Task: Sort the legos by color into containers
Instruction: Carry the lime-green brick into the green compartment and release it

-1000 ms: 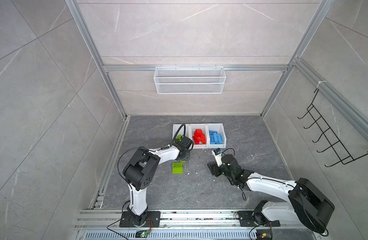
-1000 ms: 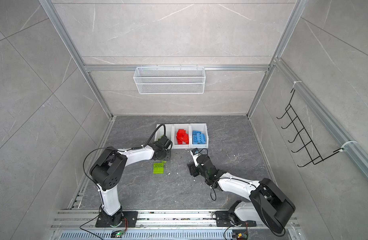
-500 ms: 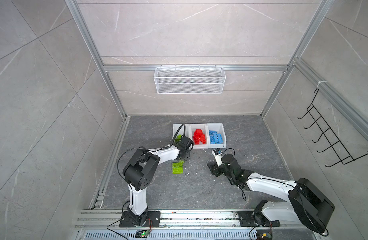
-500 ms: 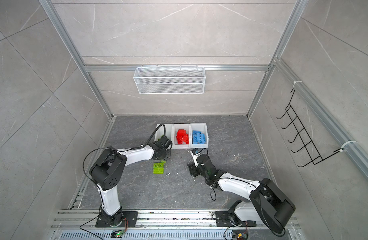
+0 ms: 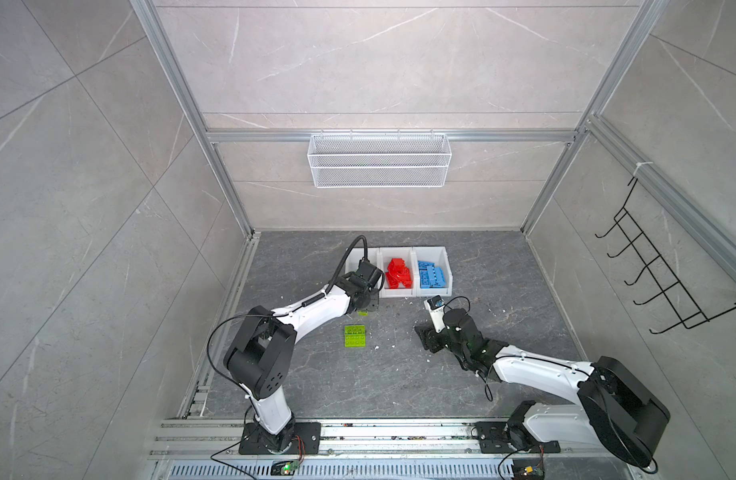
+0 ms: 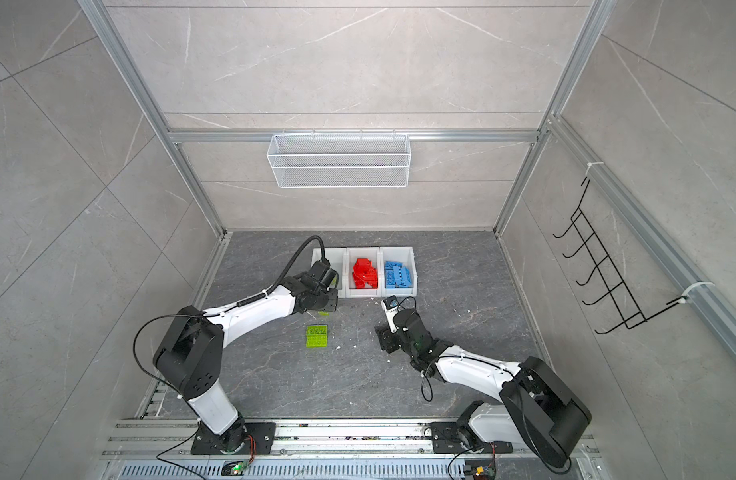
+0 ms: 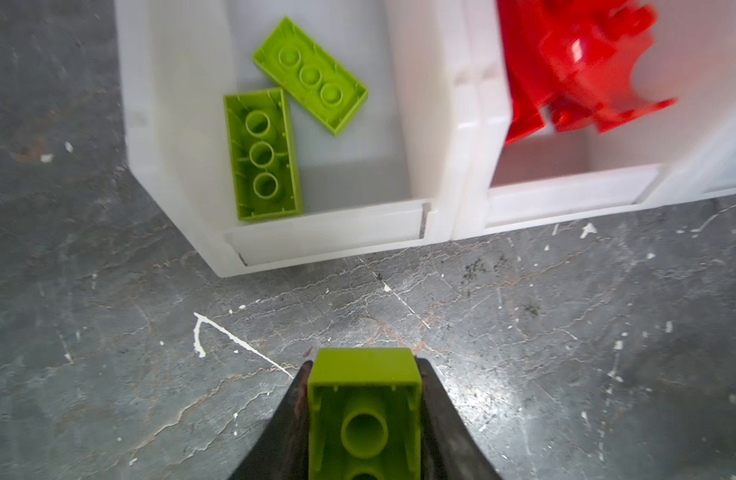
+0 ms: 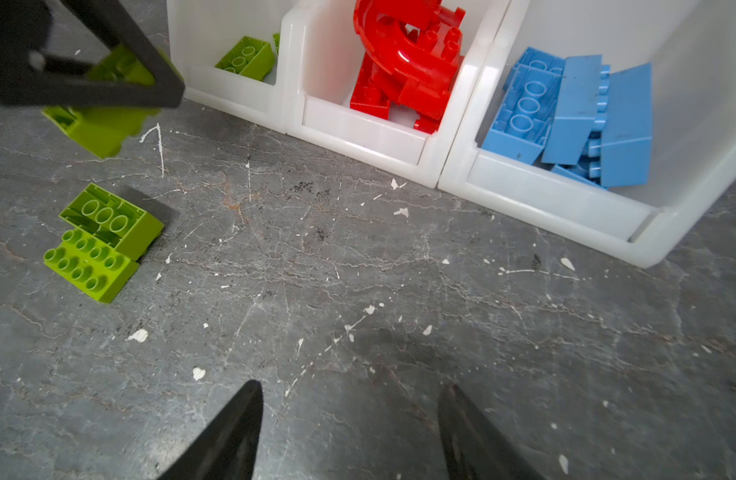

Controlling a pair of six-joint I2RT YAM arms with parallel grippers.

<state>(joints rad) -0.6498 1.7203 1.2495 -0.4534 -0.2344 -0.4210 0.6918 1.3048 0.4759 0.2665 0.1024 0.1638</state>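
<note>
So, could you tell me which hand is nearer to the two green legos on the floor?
Left. The left hand, shut on another green lego, hangs just beyond the two green legos, toward the bins; the right hand, open, sits farther to their right.

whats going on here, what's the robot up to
The robot is sorting bricks by colour into three white bins. The left tool is shut on a lime green brick, just in front of the end bin, which has a pair of green bricks inside. The right tool hangs open and empty over the floor. Red bricks and blue bricks fill the other two bins; two loose green bricks lie on the floor.
</note>
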